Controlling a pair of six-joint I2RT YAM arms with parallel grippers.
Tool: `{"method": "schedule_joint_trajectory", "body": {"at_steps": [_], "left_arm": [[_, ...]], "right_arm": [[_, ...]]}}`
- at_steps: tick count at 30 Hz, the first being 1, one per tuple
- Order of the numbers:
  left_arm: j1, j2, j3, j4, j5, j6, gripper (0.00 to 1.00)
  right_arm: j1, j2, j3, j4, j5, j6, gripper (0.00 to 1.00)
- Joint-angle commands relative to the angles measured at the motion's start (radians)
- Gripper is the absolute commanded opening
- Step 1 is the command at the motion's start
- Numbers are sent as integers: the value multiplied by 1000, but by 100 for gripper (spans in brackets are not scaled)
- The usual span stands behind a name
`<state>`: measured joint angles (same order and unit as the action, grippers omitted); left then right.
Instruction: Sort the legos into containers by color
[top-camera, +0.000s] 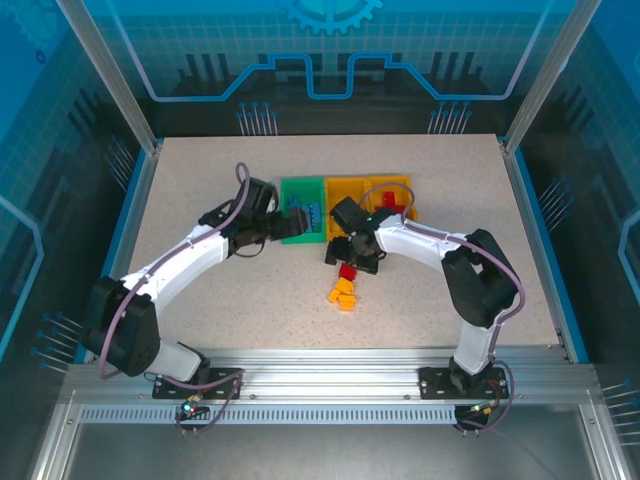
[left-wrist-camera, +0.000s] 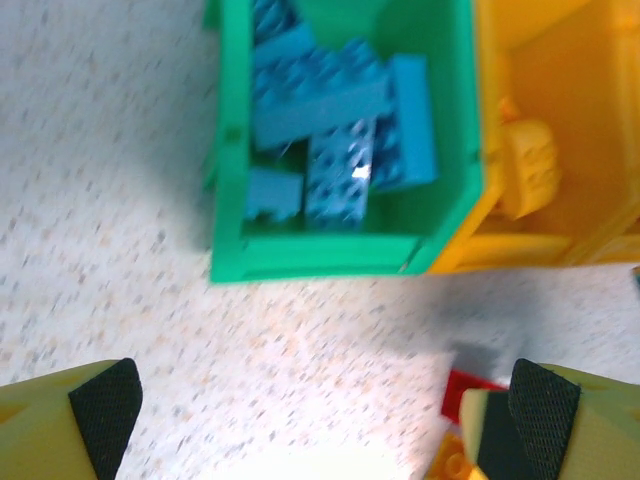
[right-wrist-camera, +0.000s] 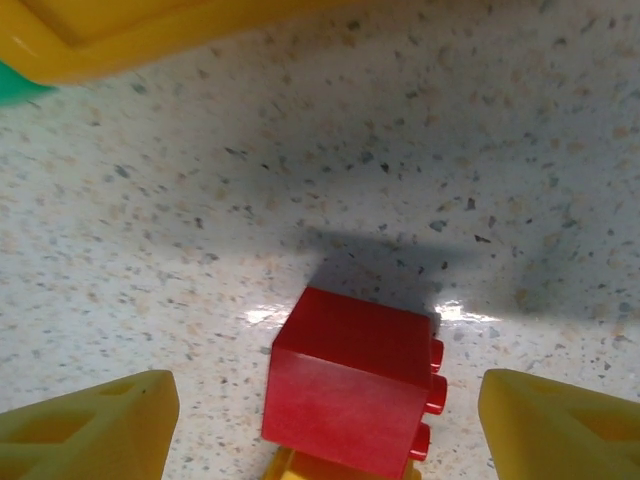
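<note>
The left gripper (left-wrist-camera: 322, 400) hangs just in front of the green bin (left-wrist-camera: 320, 255), on the side toward the arm bases, with its fingers (left-wrist-camera: 105, 405) spread wide and nothing between them. Blue legos (left-wrist-camera: 340, 140) are heaped inside the green bin, and a yellow brick (left-wrist-camera: 525, 165) lies in the yellow bin (top-camera: 348, 183) joined to it. Red pieces (top-camera: 392, 199) sit in the second yellow bin (top-camera: 404, 181), farthest from the green bin. A red lego (right-wrist-camera: 350, 385) rests on the tabletop (top-camera: 450, 170), out in front of the green bin and off toward the yellow side. The right gripper (right-wrist-camera: 327, 400) stands over the red lego with its fingers (right-wrist-camera: 90, 430) open on either side, apart from it. Orange legos (top-camera: 343, 293) lie just beyond that red lego, farther still from the green bin.
</note>
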<state>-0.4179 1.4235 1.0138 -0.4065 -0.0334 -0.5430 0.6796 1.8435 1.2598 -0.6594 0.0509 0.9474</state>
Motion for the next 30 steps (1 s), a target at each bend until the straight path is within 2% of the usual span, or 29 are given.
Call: {"method": "schedule_joint_trajectory", "body": {"at_steps": [1, 9, 15, 22, 27, 30], "left_arm": [[5, -75, -47, 25, -19, -32, 99], [18, -98, -109, 47, -13, -51, 99], [29, -102, -114, 38, -13, -47, 99], [32, -103, -130, 43, -7, -56, 99], [31, -97, -139, 43, 12, -69, 99], [31, -90, -149, 50, 34, -81, 99]], "right_arm": [[27, 35, 49, -83, 20, 15, 78], [33, 112, 81, -92, 11, 14, 69], [33, 149, 115, -118, 26, -6, 50], [32, 79, 122, -146, 97, -25, 34], [6, -9, 181, -227, 176, -107, 32], [-62, -70, 203, -251, 206, -163, 33]]}}
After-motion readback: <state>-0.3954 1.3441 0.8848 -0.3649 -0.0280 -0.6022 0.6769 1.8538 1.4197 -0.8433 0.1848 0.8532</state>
